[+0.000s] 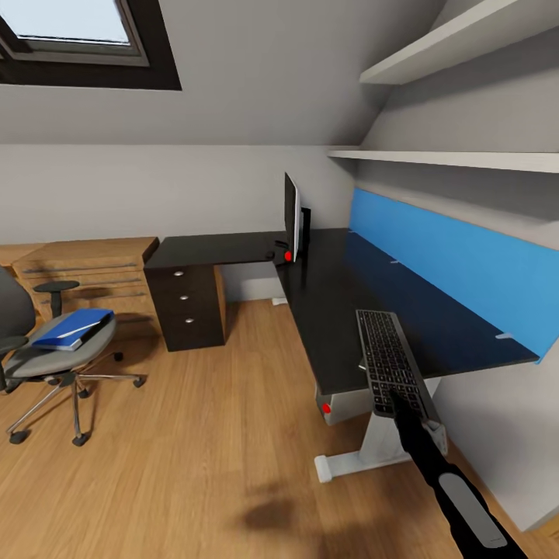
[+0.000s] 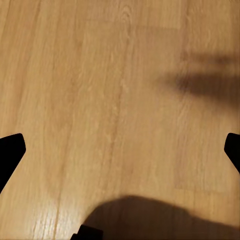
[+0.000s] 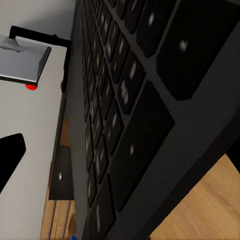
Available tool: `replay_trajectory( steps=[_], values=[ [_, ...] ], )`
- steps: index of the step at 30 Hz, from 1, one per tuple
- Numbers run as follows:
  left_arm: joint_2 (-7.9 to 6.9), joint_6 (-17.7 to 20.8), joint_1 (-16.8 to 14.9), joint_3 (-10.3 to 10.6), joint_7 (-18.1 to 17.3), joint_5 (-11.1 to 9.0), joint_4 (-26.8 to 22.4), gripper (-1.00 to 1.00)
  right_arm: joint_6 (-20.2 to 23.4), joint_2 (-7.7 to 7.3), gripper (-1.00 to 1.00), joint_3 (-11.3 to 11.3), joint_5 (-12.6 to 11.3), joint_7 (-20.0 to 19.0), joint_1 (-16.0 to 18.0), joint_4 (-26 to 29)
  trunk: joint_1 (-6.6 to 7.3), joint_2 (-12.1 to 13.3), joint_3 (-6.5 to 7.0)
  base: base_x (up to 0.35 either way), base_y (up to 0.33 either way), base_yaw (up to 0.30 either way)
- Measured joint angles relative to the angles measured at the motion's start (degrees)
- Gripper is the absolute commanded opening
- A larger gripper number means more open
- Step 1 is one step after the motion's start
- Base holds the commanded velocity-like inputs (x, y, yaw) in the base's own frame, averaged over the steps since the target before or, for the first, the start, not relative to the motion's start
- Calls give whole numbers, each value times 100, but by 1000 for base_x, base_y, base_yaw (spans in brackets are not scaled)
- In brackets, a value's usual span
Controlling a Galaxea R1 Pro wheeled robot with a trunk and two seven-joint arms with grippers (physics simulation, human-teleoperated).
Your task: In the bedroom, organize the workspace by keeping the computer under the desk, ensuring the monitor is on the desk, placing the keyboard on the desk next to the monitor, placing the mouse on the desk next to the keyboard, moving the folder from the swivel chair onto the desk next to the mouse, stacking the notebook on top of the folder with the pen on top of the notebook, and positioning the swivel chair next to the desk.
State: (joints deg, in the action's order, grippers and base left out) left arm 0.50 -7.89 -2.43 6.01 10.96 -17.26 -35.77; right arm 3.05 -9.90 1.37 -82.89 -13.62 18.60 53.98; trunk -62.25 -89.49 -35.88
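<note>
The black L-shaped desk (image 1: 233, 247) fills the room's right side, and the monitor (image 1: 292, 216) stands edge-on at its corner. A small dark lump (image 1: 271, 254) by the monitor's stand may be the mouse. The keyboard (image 1: 387, 353) (image 3: 115, 115) lies on the desk's near end, its tip past the edge. My right gripper (image 1: 405, 400) (image 3: 120, 155) is open at that tip, a finger on each side. A pale box with a red dot, the computer (image 1: 345, 404), sits under the desk. The blue folder (image 1: 74, 326) rests on the swivel chair (image 1: 54, 361) at far left. A thin pale line on the folder may be the pen; the notebook is hidden. My left gripper (image 2: 120, 150) hangs open over bare floor.
A light-wood chest (image 1: 85, 268) stands against the back wall beside the desk's drawer pedestal (image 1: 186, 307). A blue panel (image 1: 458, 264) backs the desk's right side, with white shelves (image 1: 466, 46) above. Wooden floor (image 1: 217, 435) lies between chair and desk.
</note>
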Motion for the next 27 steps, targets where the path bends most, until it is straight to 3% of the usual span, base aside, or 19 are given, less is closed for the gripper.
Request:
replay_trajectory(
  steps=[12,13,27],
  values=[
    [0,0,0,0,4,0,1,100,-1,-16,100,-41,0,-5,0,0,0,0,0,2,0,0],
    [0,0,0,0,4,-1,2,100,-1,-16,-100,-41,0,-6,0,0,0,0,0,0,0,0],
    [0,0,0,0,3,1,1,100,-13,-12,-100,-44,10,-13,1,5,0,0,0,0,0,0]
  ],
)
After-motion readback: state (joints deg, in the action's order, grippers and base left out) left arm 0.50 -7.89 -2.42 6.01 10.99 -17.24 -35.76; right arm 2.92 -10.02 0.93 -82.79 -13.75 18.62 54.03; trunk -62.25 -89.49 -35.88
